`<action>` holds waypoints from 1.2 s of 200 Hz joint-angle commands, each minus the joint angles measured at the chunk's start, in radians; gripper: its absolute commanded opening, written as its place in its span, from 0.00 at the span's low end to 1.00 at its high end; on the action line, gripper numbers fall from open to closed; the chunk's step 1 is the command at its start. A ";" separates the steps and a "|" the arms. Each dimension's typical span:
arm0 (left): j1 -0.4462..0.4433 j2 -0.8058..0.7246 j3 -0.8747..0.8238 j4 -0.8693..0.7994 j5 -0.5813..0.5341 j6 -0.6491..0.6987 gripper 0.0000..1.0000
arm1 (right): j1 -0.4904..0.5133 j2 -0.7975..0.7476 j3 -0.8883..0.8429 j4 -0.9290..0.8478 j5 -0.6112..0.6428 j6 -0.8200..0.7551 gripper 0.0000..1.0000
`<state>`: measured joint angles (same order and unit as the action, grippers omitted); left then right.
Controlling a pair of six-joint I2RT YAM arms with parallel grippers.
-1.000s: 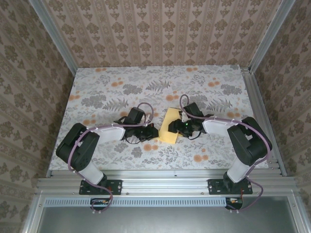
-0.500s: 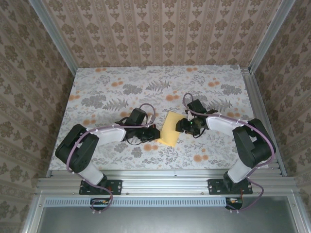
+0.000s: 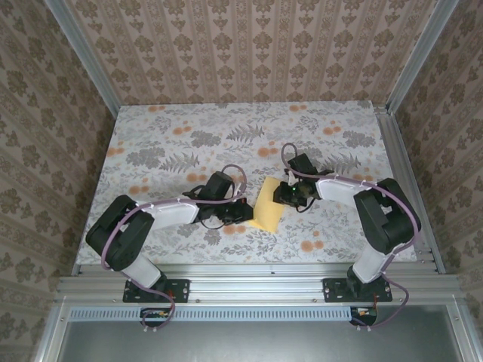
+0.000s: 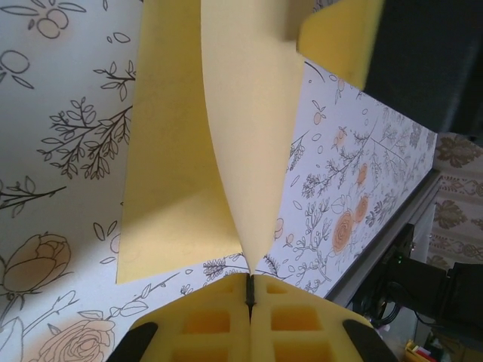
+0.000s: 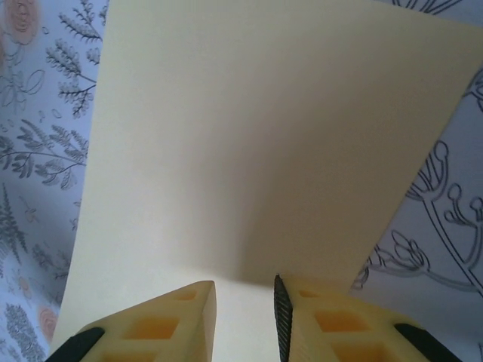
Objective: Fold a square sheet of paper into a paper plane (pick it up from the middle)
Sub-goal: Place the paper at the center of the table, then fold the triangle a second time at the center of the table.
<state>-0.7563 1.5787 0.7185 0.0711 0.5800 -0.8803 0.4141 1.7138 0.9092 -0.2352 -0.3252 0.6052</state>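
Near the middle of the tabletop (image 3: pixel 166 128), a little toward its near edge, the square sheet of paper (image 3: pixel 266 208) lies between the two arms, partly flat and partly lifted. The left tool (image 4: pixel 249 280) is fully closed on the sheet's left side. From that pinch one flap rises in a soft curve while another part rests on the tabletop. The right tool (image 5: pixel 243 292) stands over the opposite side with its fingers a little apart. The paper's face spans the gap between them, and nothing looks clamped there yet.

The step in hand appears to be bringing one side of the sheet over to make a fold. To do it well, the left pinch should hold firm and stay put, because thin paper will likely slide or crumple if dragged sideways. The right tool should take only the edge, squarely, and carry it across until the edges line up before any crease is pressed. Pressing from the middle of the fold outward should keep the crease straight. The main risk is the two arms pulling against each other and buckling the raised flap.
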 commanded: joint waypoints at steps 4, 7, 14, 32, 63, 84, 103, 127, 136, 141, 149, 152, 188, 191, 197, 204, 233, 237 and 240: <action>-0.012 -0.014 -0.007 0.029 -0.006 -0.027 0.06 | 0.000 0.034 0.029 0.025 -0.029 -0.002 0.27; -0.012 -0.013 -0.007 0.029 -0.007 -0.029 0.06 | -0.001 0.037 0.030 0.025 -0.032 -0.003 0.27; -0.014 -0.008 -0.003 0.029 -0.007 -0.027 0.06 | 0.000 0.044 0.032 0.026 -0.036 -0.005 0.26; -0.015 0.002 0.007 0.028 -0.005 -0.026 0.06 | 0.000 0.056 0.034 0.024 -0.043 -0.013 0.25; -0.020 0.025 0.037 0.019 -0.006 -0.019 0.06 | 0.001 0.073 0.034 0.018 -0.056 -0.031 0.21; -0.021 0.044 0.060 0.015 -0.003 -0.015 0.06 | 0.001 0.077 0.037 0.007 -0.055 -0.044 0.20; -0.021 0.065 0.079 0.015 0.003 -0.013 0.06 | 0.000 0.080 0.037 0.008 -0.062 -0.053 0.19; -0.023 0.092 0.102 0.020 0.007 -0.013 0.06 | 0.001 0.089 0.038 0.014 -0.074 -0.058 0.18; -0.023 0.103 0.114 0.021 0.008 -0.011 0.06 | 0.000 0.092 0.035 0.017 -0.078 -0.057 0.17; -0.023 0.108 0.121 0.021 0.007 -0.011 0.06 | 0.001 0.092 0.035 0.020 -0.081 -0.056 0.17; -0.022 0.120 0.129 0.021 0.010 -0.012 0.06 | 0.000 0.093 0.035 0.023 -0.085 -0.055 0.17; -0.023 0.123 0.133 0.021 0.010 -0.011 0.06 | 0.001 0.095 0.035 0.025 -0.087 -0.056 0.17; -0.028 0.177 0.174 0.032 0.024 -0.009 0.06 | 0.003 0.095 0.034 0.032 -0.097 -0.054 0.16; -0.028 0.181 0.176 0.033 0.024 -0.009 0.06 | 0.002 0.095 0.033 0.032 -0.097 -0.054 0.16; -0.027 0.187 0.182 0.032 0.026 -0.009 0.06 | 0.003 0.096 0.033 0.032 -0.098 -0.054 0.16; -0.028 0.196 0.188 0.033 0.027 -0.009 0.06 | 0.002 0.096 0.032 0.033 -0.099 -0.054 0.16; -0.030 0.229 0.206 0.044 0.035 -0.009 0.06 | 0.003 0.099 0.034 0.037 -0.107 -0.055 0.16; -0.030 0.234 0.208 0.045 0.035 -0.011 0.05 | 0.003 0.098 0.035 0.038 -0.110 -0.054 0.16; -0.031 0.237 0.210 0.046 0.036 -0.011 0.05 | 0.002 0.099 0.035 0.037 -0.111 -0.053 0.16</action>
<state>-0.7803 1.7893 0.8940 0.1001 0.5915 -0.8909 0.4141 1.7874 0.9306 -0.1864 -0.4152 0.5709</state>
